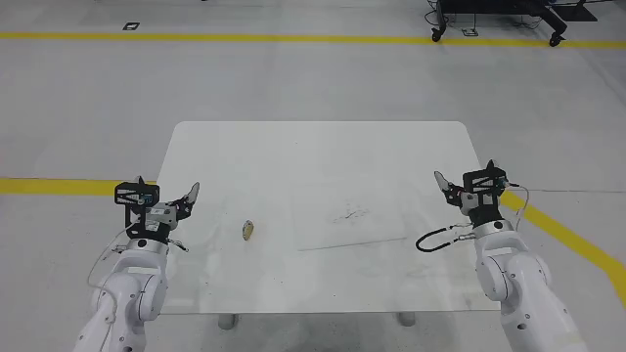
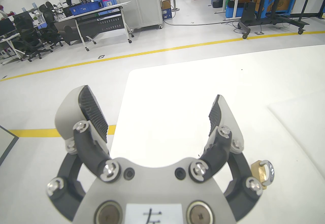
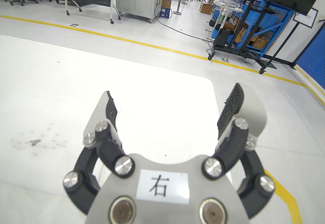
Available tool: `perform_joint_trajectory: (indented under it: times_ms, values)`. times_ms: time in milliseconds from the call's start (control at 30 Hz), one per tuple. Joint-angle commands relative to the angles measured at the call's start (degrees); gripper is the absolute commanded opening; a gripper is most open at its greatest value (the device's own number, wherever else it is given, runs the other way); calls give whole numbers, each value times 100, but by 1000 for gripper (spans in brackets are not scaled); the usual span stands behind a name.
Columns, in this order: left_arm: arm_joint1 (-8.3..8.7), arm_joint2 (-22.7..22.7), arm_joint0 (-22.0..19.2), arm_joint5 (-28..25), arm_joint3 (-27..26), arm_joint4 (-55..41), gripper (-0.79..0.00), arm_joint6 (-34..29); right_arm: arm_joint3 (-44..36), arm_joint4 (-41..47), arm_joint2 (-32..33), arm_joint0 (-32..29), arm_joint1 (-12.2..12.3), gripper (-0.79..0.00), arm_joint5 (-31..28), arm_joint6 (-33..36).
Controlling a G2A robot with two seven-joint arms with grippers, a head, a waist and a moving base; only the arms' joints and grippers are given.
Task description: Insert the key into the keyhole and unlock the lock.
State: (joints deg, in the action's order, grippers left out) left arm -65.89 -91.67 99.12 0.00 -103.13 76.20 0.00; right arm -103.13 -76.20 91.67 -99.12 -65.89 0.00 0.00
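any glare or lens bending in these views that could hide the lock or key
Left wrist view: glare whitens the table, floor lines bow, yet the lock shows plainly. Right wrist view: the key lies among grey smudges. Top view: even light, lock tiny.

The brass-yellow padlock [image 2: 261, 176] beside the left claw [image 2: 152, 105] has a silver shackle [image 2: 270, 171]. That claw and the right claw [image 3: 173, 98] have black ribbed pads [image 2: 92, 114]; the table [image 1: 323, 156] is white

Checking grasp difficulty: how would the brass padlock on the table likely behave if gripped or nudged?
The padlock looks like solid brass, so probably stiff and heavy for its size. It seems to lie flat on the table, so a nudge would likely slide it, not roll it. Its rounded shackle may slip.
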Motion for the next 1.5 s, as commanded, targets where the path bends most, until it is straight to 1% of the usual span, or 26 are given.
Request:
perform_joint_trajectory:
  times_ms: [0, 100, 167, 267, 333, 467, 900, 933, 967, 1000, 1033, 1100, 1233, 1333, 1367, 1400, 1433, 1467]
  values:
    - [0, 0, 0, 0, 0, 0, 0, 0, 0, 0, 0, 0, 0, 0, 0, 0]
    - [0, 0, 0, 0, 0, 0, -1, 0, 0, 0, 0, 0, 0, -1, 0, 0]
    - [0, 0, 0, 0, 0, 0, 0, 0, -2, 46, -53, 22, 1, 0, -183, 23]
    - [0, 0, 0, 0, 0, 0, 0, 0, 133, -51, -210, 240, -1, 0, -425, 273]
    - [0, 0, 0, 0, 0, 0, 0, 0, 228, -6, -403, 424, -12, 0, -687, 432]
    - [0, 0, 0, 0, 0, 0, 0, 0, 682, 305, -828, 1007, -31, 0, -1568, 921]
    - [0, 0, 0, 0, 0, 0, 0, 0, 682, 305, -828, 1007, -31, 0, -1568, 921]
    - [0, 0, 0, 0, 0, 0, 0, 0, 707, 379, -868, 1010, -32, 0, -1692, 930]
    - [0, 0, 0, 0, 0, 0, 0, 0, 801, 557, -911, 1069, -30, 0, -2006, 947]
    - [0, 0, 0, 0, 0, 0, 0, 0, 1019, 762, -917, 1226, -14, 0, -2523, 982]
    - [0, 0, 0, 0, 0, 0, 0, 0, 1300, 883, -897, 1395, 4, 0, -2906, 1074]
    - [0, 0, 0, 0, 0, 0, 0, 0, 1715, 918, -994, 1772, 36, 0, -3687, 1405]
    - [0, 0, 0, 0, 0, 0, 0, 0, 2433, 377, -1413, 2625, 121, 0, -5747, 1924]
    - [0, 0, 0, 0, 0, 0, 0, 0, 2792, 76, -1961, 3056, 155, 0, -5800, 1861]
    - [0, 0, 0, 0, 0, 0, 0, 0, 2892, 13, -2146, 3187, 178, -22, -5800, 1818]
    - [0, 0, 0, 0, 0, 0, 0, 0, 3001, -24, -2308, 3319, 205, -77, -5800, 1755]
    - [0, 0, 0, 0, 0, 0, 0, 0, 3110, -11, -2473, 3442, 232, -206, -5800, 1652]
    - [0, 0, 0, 0, 0, 0, 0, 0, 3237, 16, -2649, 3569, 262, -271, -5800, 1574]
